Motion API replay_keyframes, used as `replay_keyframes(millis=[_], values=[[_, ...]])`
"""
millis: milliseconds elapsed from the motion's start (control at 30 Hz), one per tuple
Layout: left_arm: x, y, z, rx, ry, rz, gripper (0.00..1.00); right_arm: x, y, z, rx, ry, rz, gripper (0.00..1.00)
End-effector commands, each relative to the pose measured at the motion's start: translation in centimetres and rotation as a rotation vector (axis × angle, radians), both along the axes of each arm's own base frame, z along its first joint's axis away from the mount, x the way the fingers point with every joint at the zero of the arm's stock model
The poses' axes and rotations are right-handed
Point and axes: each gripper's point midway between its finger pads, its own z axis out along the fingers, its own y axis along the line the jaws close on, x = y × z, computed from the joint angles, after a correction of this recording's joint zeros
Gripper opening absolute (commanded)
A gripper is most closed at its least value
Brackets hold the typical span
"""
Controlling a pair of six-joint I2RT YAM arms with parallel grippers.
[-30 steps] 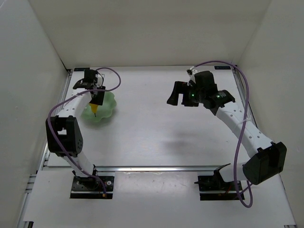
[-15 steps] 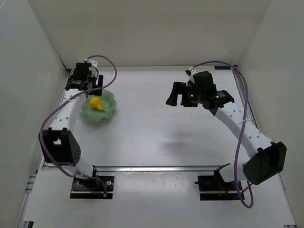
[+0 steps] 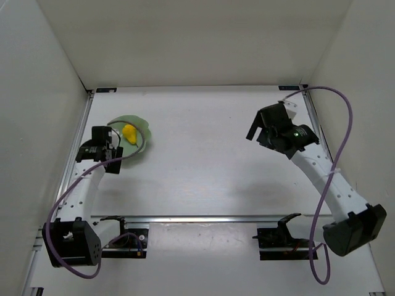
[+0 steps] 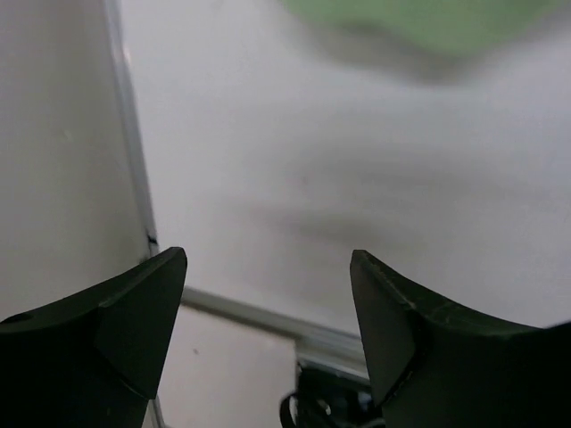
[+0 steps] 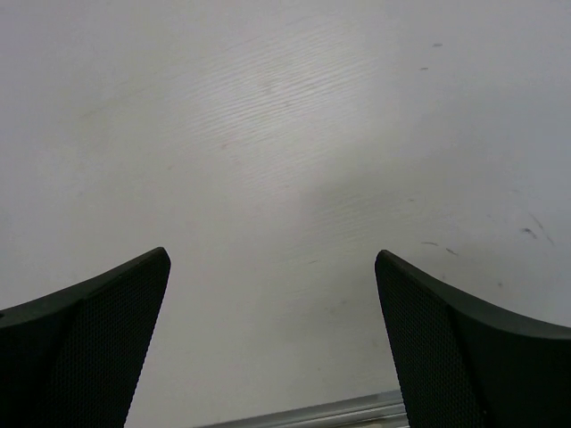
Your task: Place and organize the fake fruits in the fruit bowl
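Observation:
The yellow pear-shaped fake fruit [image 3: 129,132] lies inside the mint-green fruit bowl [image 3: 145,132] at the far left of the table. My left gripper [image 3: 106,153] hovers just on the near-left side of the bowl and hides part of its rim. Its jaws are open and empty [image 4: 268,294], and in the left wrist view the bowl is only a blurred green patch [image 4: 428,22] at the top edge. My right gripper [image 3: 256,126] hangs at the far right, open [image 5: 272,294] over bare table.
The white side wall [image 4: 62,134] stands close on the left of my left gripper. An aluminium rail [image 3: 203,219] runs along the near edge by the arm bases. White walls enclose the table on the left, back and right.
The left gripper released the fruit into the bowl, then drew back toward the near-left with its jaws apart. The right arm swung back to the right.

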Motion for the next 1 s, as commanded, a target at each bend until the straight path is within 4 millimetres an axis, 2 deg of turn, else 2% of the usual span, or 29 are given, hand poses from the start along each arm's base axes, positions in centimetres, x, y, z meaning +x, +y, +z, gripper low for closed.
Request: replay_keyframes(millis=[0, 33, 67, 133, 300, 367, 567, 967], values=[[-3.9, -0.2, -1.2, -0.05, 0.052, 0.088, 0.83, -2.1, -5.3, 0.2, -0.103, -0.038, -0.247, 1.0], [-5.0, 0.1, -2.4, -0.054, 0.069, 0.142, 0.83, -2.4, -5.7, 0.4, -0.094, -0.056, -0.27, 1.0], [-5.9, 0.3, -2.7, -0.046, 0.071, 0.165, 0.82, -2.8, -6.2, -0.1, -0.1, -0.04, -0.287, 1.0], [-7.8, 2.4, -3.3, 0.013, 0.079, 0.26, 0.82, -3.3, -7.1, -0.1, -0.109, -0.044, -0.307, 1.0], [-9.6, 4.0, -3.7, 0.038, 0.018, 0.346, 0.81, -3.6, -7.2, -0.3, -0.109, -0.044, -0.307, 1.0], [-10.5, 4.3, -4.6, 0.037, 0.028, 0.375, 0.81, -3.4, -7.1, -0.6, -0.116, -0.034, -0.306, 1.0], [-10.6, 4.7, -4.4, 0.038, 0.008, 0.398, 0.8, -2.4, -6.1, -0.5, -0.11, -0.011, -0.283, 1.0], [-10.7, 4.9, -4.3, 0.051, 0.005, 0.416, 0.8, -2.6, -6.3, -1.1, -0.121, 0.005, -0.282, 1.0]])
